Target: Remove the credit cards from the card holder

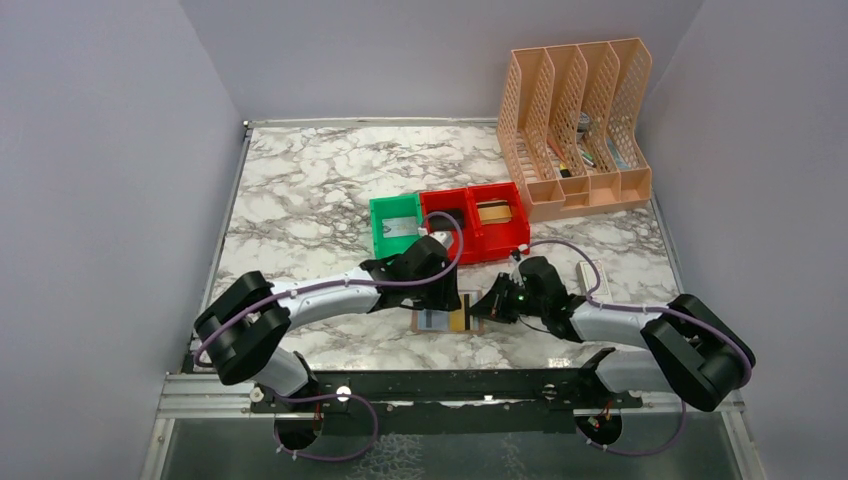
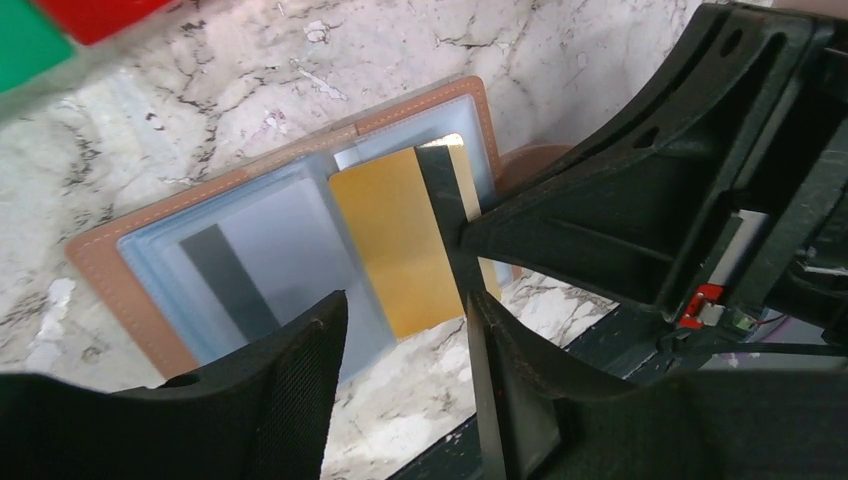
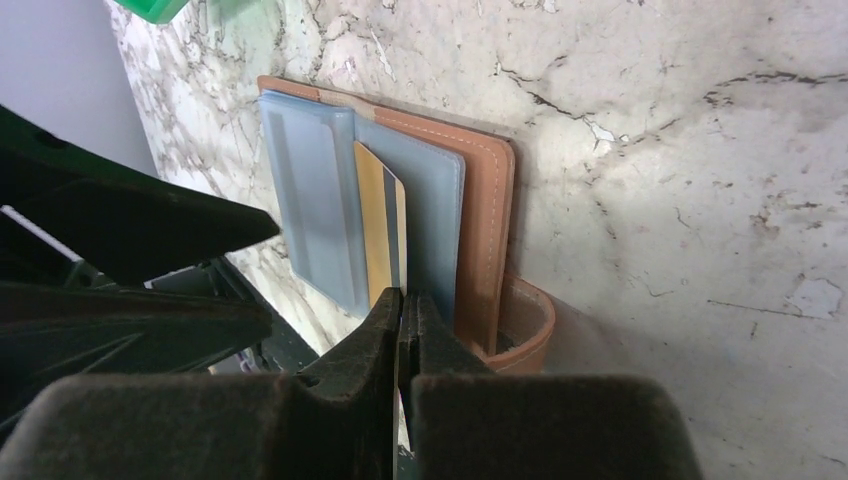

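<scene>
Your left gripper [image 2: 405, 320] hangs jaws apart over the gold card [image 2: 390, 230]. The right gripper [image 3: 403, 298] pinches it, half out of the card holder [image 2: 100, 265] at six o'clock from the red bins [image 1: 500, 240]. Extraction looks underway; next you'd draw it clear.

We look down on a white marble-patterned worktop [image 1: 300, 190] veined in grey, edged with a metal rim. Behind it and on both its sides, plain lilac-grey walls [image 1: 400, 60] close it in under soft, even light.

Brown card holder [image 3: 487, 220], gold card [image 2: 395, 250], marbled table [image 3: 650, 150]
</scene>
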`<control>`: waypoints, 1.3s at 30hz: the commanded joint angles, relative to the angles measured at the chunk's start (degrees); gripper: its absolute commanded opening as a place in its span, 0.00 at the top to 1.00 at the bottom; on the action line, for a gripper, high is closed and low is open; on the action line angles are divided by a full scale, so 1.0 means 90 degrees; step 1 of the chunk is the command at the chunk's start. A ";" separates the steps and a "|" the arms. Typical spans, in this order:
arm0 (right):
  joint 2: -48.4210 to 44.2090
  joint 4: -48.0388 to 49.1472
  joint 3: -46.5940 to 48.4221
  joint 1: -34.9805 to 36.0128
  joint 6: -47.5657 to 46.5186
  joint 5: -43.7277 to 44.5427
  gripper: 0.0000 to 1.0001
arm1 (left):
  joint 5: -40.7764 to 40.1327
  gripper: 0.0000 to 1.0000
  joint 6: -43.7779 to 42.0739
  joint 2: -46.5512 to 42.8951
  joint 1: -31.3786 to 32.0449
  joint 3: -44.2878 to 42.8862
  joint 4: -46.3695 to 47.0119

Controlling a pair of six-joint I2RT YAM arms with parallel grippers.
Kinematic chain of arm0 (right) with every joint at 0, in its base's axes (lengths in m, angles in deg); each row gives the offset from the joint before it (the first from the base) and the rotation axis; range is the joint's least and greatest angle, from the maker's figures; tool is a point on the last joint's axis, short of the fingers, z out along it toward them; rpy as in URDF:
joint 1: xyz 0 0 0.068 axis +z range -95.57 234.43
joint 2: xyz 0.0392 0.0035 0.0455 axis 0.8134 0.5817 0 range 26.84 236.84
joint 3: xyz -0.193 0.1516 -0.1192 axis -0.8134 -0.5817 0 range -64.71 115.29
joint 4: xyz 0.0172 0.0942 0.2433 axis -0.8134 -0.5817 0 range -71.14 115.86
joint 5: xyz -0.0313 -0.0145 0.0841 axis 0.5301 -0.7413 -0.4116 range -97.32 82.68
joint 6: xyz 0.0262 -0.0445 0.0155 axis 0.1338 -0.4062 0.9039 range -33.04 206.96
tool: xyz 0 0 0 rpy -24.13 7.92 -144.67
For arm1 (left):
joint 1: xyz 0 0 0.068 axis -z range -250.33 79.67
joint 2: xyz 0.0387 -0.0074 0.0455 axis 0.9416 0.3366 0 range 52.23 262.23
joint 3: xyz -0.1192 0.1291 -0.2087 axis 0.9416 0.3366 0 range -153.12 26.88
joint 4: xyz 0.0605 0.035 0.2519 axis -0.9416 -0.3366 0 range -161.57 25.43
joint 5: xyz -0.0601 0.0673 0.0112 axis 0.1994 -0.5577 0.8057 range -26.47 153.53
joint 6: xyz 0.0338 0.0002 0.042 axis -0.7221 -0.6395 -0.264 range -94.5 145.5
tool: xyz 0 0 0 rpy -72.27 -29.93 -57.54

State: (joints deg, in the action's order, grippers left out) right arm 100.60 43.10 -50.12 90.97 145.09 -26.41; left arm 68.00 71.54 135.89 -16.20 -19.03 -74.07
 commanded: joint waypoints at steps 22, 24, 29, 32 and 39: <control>0.0535 0.0889 -0.0040 -0.0036 -0.0062 -0.0705 0.85 | 0.0287 0.68 0.0314 0.0925 0.0105 0.0014 -0.0005; 0.0599 0.0984 -0.0039 -0.0036 -0.0037 -0.0775 0.85 | 0.0259 0.68 0.0314 0.0906 0.0109 0.0031 -0.0028; 0.0674 0.1005 -0.0013 -0.0037 -0.0013 -0.0778 0.86 | 0.0190 0.69 0.0314 0.0831 0.0106 0.0066 -0.0068; 0.0630 0.0917 0.0029 -0.0042 -0.0033 -0.0768 0.98 | 0.0150 0.69 0.0307 0.0767 0.0109 0.0062 -0.0112; -0.0338 0.0001 0.0019 -0.0047 -0.0194 -0.0058 0.99 | -0.0208 0.65 0.0215 0.0287 0.0107 0.0089 -0.0268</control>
State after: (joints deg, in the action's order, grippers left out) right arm 102.50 48.25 -50.41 90.75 145.16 -31.51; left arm 69.92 74.43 142.23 -15.44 -19.03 -73.66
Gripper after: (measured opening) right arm 0.015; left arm 0.333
